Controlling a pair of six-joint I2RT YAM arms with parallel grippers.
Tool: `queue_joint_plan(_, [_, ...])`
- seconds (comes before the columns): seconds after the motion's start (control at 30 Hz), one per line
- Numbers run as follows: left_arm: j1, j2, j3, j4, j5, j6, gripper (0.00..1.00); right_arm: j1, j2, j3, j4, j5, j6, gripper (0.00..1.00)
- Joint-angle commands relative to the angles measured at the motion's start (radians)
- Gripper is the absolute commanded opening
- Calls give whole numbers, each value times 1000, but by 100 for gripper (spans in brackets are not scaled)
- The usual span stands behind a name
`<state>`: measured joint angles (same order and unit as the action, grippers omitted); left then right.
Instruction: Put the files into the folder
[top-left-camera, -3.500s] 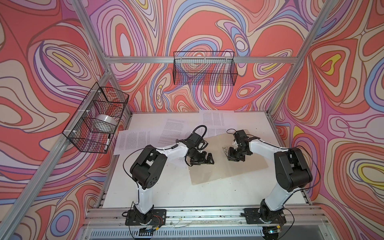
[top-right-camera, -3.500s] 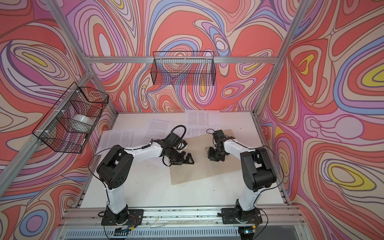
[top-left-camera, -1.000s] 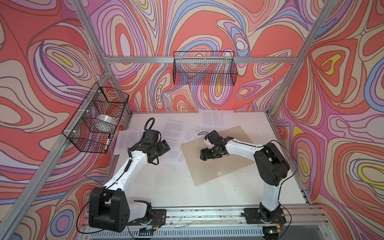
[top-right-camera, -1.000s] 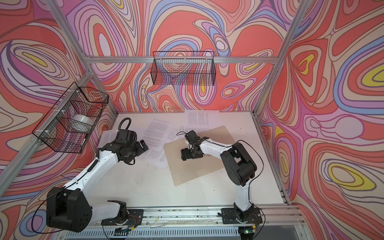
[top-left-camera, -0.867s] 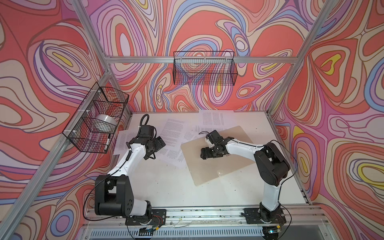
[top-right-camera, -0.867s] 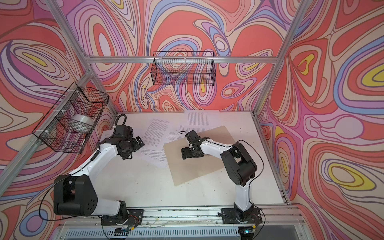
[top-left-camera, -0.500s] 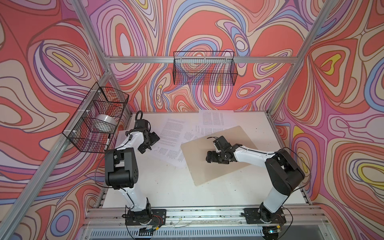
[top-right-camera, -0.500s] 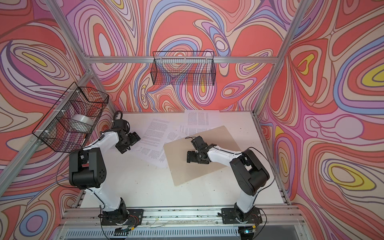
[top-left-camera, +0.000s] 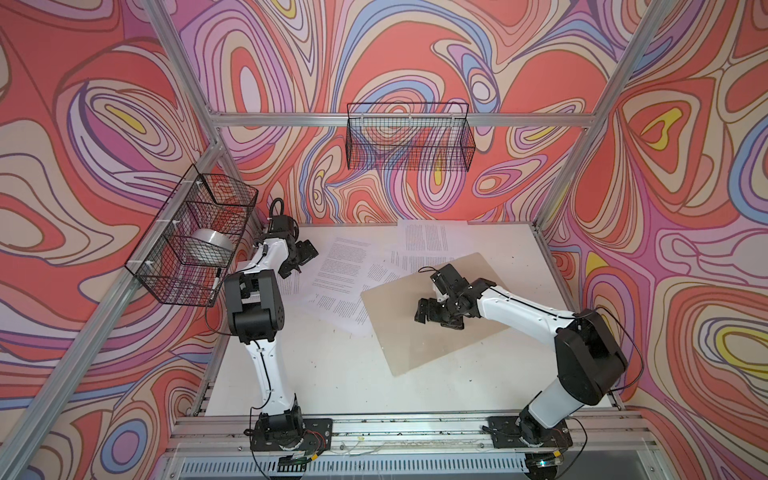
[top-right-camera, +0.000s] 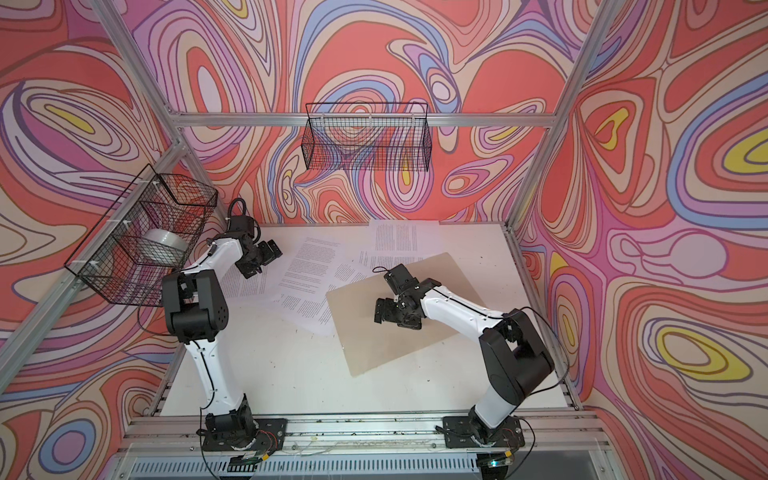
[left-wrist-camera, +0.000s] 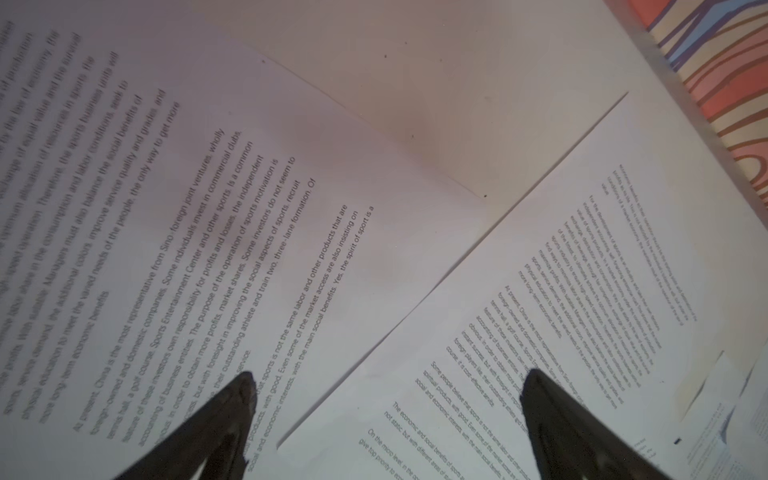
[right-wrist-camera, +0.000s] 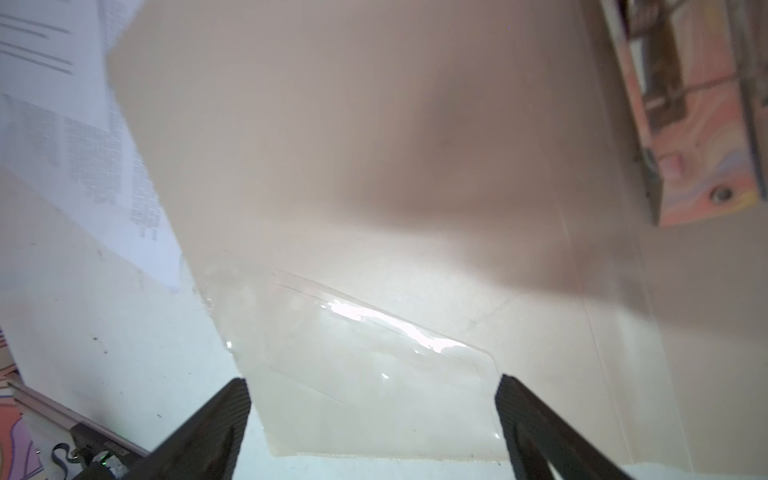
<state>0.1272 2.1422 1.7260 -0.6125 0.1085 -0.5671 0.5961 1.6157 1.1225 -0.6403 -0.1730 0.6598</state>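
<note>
Tan card folder (top-left-camera: 419, 349) lies flat right of centre on the white bench (top-left-camera: 324, 374). Its long axis slants from near left to far right, and I think a glossy clear pocket sits at one corner. Thin printed files (top-left-camera: 349, 270) fan out, overlapping, at back left. My left gripper (left-wrist-camera: 386, 376) hangs spread wide over them. My right gripper (right-wrist-camera: 372, 382) is spread wide over the folder, empty.

Folder (top-left-camera: 415, 349) flat on table (top-left-camera: 332, 374), right of centre; files (top-left-camera: 345, 270) spread left and behind it
</note>
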Motion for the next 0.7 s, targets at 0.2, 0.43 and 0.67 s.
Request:
queue_joint_plan(0.2, [5,70,-17,-46,135,-17,100,-5,-174,-10,-15,21,-57,98])
queue_joint_plan(0.43, [-9,30,-148,-23,193,-31,100,-7,-271,-58,-22,65,-117,98])
queue_joint_plan(0.67, [-135,-81,-358,16,205,-60,100,-9,-252,-35,22,55,-147,98])
